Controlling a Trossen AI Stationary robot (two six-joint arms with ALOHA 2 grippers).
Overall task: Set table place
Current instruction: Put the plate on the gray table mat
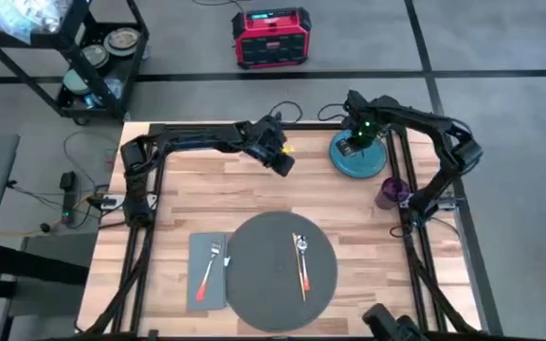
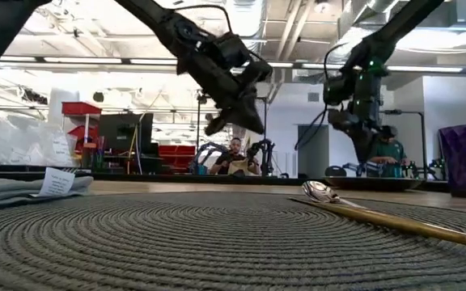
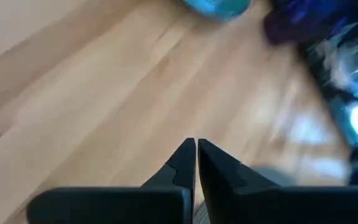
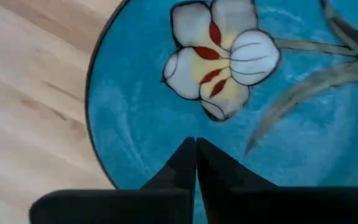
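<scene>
The placemat point(image 2: 217, 242) is lying bare of the teal plate point(image 1: 357, 157); right gripper point(image 4: 195, 144), jaws clenched, is hovering above it. Grabbing closed risks sliding off the rim.

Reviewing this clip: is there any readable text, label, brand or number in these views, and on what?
No text can be read here.
Napkin tag: white, with print too small to read.
Red case on the floor: lit display panel, characters too small to read.
Teal plate: painted flower only, no lettering.
</scene>
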